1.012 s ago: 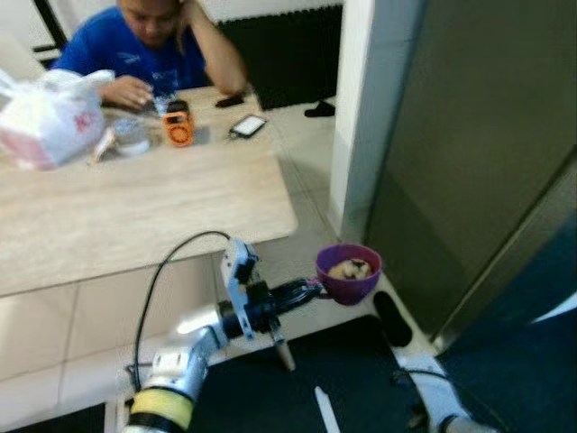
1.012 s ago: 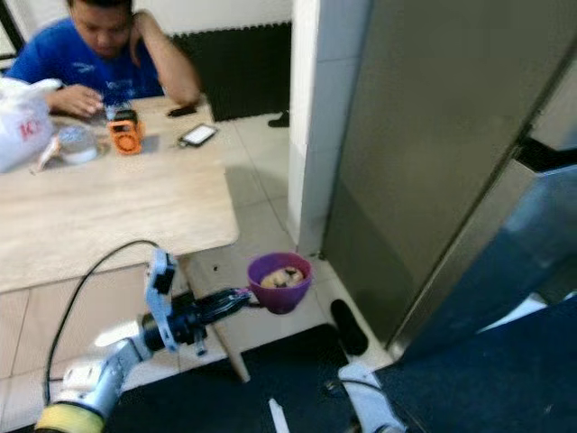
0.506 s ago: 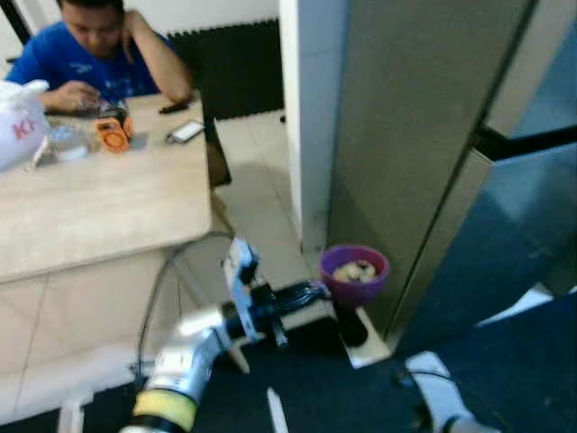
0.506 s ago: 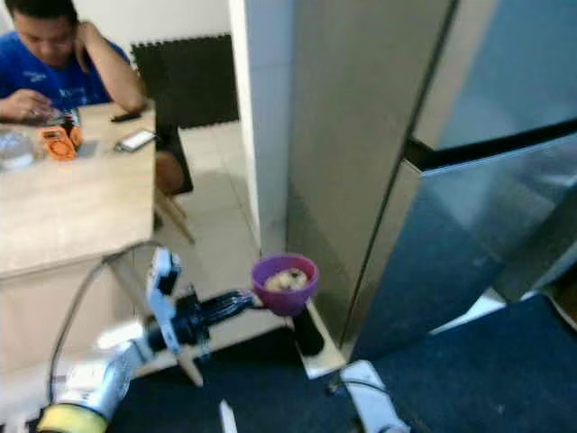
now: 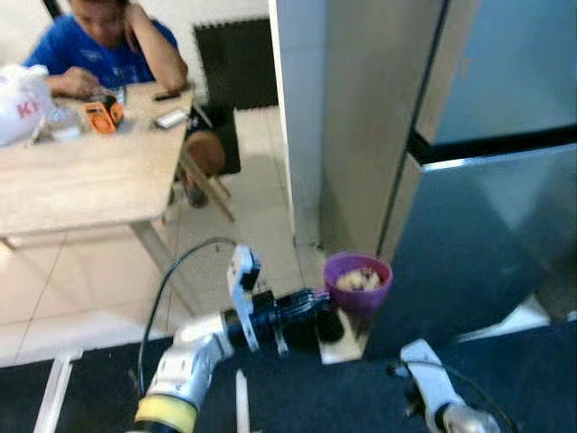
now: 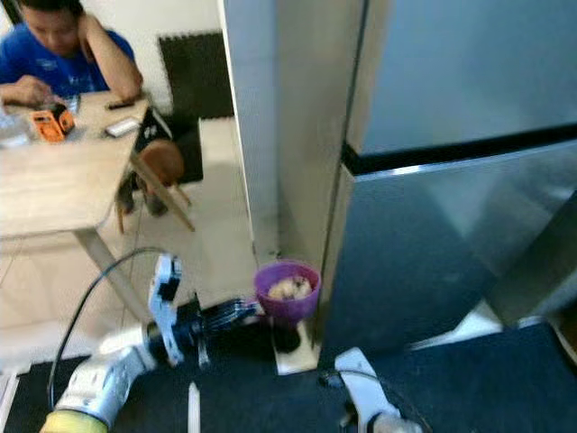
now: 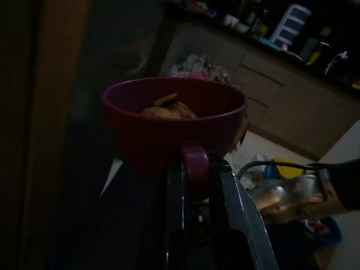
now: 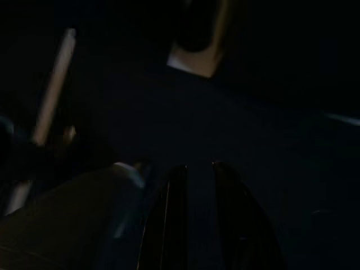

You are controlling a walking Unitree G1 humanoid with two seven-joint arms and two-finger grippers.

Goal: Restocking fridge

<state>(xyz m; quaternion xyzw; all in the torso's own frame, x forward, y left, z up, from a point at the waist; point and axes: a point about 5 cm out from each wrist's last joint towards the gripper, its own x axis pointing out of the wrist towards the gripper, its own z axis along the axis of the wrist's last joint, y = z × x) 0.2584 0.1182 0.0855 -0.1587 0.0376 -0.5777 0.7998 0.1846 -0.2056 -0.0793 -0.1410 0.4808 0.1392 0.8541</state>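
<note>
The left gripper (image 5: pixel 317 300) was clamped on the handle of a purple bowl (image 5: pixel 358 282), its two black fingers (image 7: pixel 236 214) pinching that handle from either side, and the silver arm reached forward and low to hold the bowl out level in front of the robot. Pale pieces of food (image 5: pixel 358 280) sat inside the bowl. The bowl hung just before the lower corner of the fridge (image 6: pixel 451 225), whose grey doors were closed, a dark seam running between the upper door and the lower one. Below the bowl lay a dark blue mat (image 5: pixel 315 397) and, at the foot of the fridge, something small and black on a light tile. The right gripper (image 8: pixel 194 219) hung idle low on the robot's right, above that mat, its wrist view very dark, and I could not tell whether its fingers were parted or together. Off to the robot's left stood a pale wooden table (image 5: pixel 90 180), well apart from the fridge, with an orange gadget (image 5: pixel 100 115), a phone (image 5: pixel 169 118) and a white plastic bag (image 5: pixel 20 104) on it. A person in a blue shirt (image 5: pixel 99 50) sat at its far side, leaning on one elbow.
</note>
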